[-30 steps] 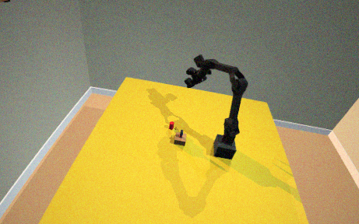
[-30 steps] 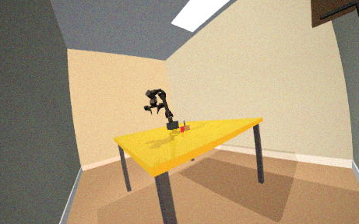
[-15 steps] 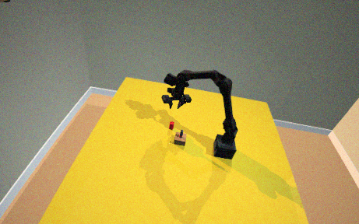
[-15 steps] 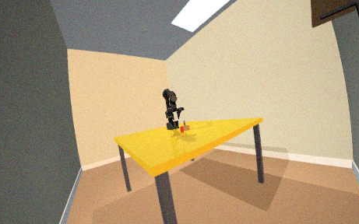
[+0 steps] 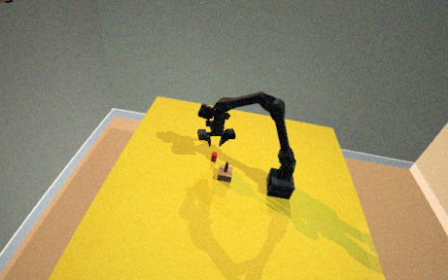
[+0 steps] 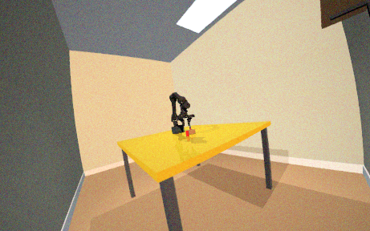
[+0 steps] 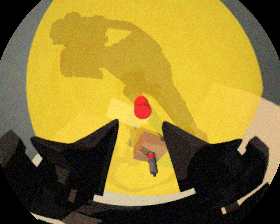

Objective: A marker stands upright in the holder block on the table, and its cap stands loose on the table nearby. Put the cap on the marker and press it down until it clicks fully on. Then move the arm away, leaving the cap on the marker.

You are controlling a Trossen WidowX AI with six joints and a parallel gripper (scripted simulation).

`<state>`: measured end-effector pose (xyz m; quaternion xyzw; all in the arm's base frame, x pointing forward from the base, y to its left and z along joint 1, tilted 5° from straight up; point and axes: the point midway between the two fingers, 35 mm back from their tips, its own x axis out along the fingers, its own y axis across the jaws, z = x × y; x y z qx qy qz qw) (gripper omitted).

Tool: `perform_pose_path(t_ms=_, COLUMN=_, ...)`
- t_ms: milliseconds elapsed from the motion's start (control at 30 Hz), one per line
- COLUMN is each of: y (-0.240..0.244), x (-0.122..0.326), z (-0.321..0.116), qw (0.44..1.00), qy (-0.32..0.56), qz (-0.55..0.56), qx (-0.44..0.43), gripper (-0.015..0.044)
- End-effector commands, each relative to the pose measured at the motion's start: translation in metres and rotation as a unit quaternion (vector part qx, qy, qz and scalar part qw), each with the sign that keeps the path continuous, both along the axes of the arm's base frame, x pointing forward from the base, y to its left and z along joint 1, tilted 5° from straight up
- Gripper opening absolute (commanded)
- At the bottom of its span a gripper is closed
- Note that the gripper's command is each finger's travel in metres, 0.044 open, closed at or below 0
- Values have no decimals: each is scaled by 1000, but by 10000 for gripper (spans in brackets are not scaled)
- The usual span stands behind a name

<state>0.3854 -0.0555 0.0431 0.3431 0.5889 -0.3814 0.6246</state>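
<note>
- The gripper is seen raised above the yellow table, fingers parted and nothing held between them.
- The red cap is found upright on the table, below the gripper in the top view.
- The marker is seated upright in the holder block, just right of the cap and apart from it.
- In the wrist view, cap and marker are framed between the two fingers.

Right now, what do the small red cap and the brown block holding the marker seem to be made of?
Small red cap: probably plastic, given its even, saturated red and plain cylinder shape. Brown holder block: looks like matte wood, tan on top with darker sides, though no grain shows. Both are too small to be sure.
</note>
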Motion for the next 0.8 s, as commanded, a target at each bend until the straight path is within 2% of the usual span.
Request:
perform_pose_path(t_ms=0, y=0, x=-4, z=-16, qw=1000, qy=10, qz=-2, qx=-1, gripper=249)
perform_pose_path(t_ms=767, y=-3, x=-5, z=-54, qw=1000, qy=10, qz=-2, qx=-1, gripper=249)
